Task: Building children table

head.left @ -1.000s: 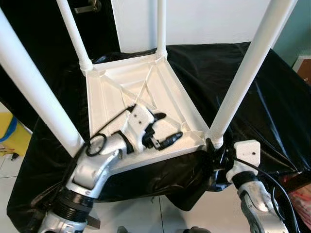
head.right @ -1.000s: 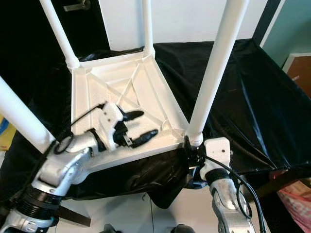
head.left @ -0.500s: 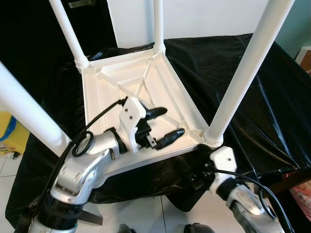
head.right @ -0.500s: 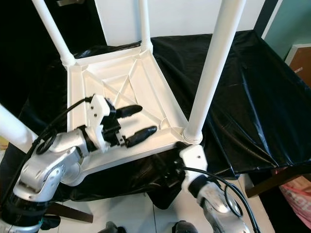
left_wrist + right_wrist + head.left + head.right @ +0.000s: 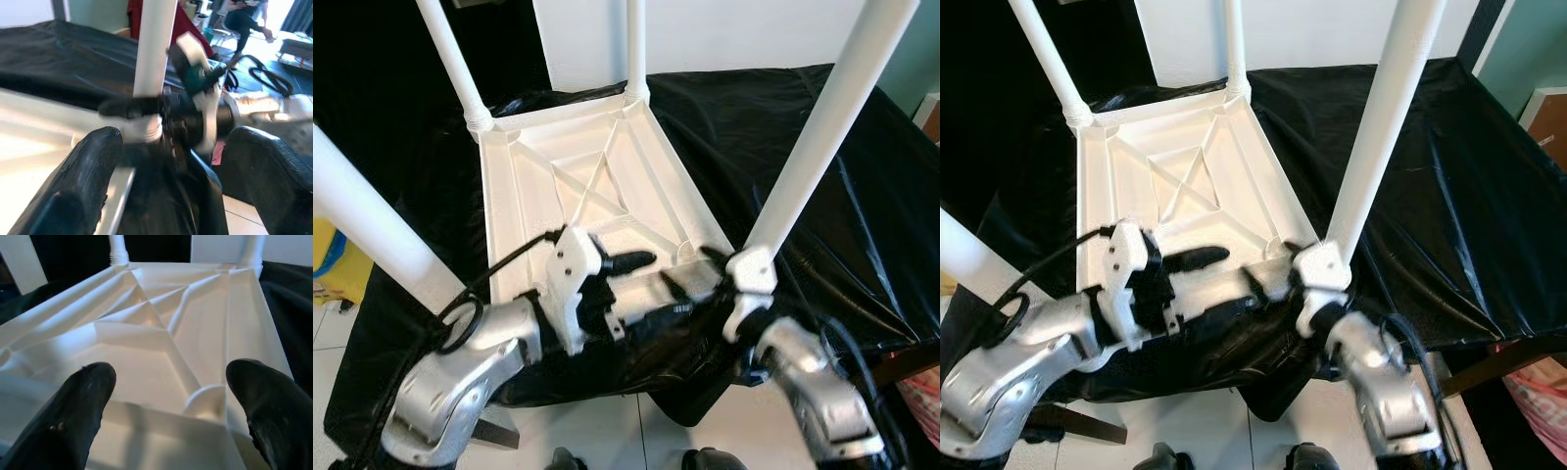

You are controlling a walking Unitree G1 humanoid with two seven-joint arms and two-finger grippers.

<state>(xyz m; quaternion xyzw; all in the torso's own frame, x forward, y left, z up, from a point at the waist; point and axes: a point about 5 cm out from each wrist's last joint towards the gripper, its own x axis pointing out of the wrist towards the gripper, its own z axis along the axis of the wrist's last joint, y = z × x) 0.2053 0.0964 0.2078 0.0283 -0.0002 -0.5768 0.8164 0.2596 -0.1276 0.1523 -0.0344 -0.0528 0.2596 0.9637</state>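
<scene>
On black sheet (image 5: 862,186): one table (image 5: 578,186) (four legs upward).

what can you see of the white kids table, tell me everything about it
The white children's table lies upside down on a black sheet, its four round white legs pointing up, each seated in a corner socket. It looks like moulded plastic, the underside ribbed with a raised rim and crossing diagonal braces. The left gripper, fingers spread, is at the near edge; the right gripper, also open, reaches over the near right corner by the leg base.
</scene>
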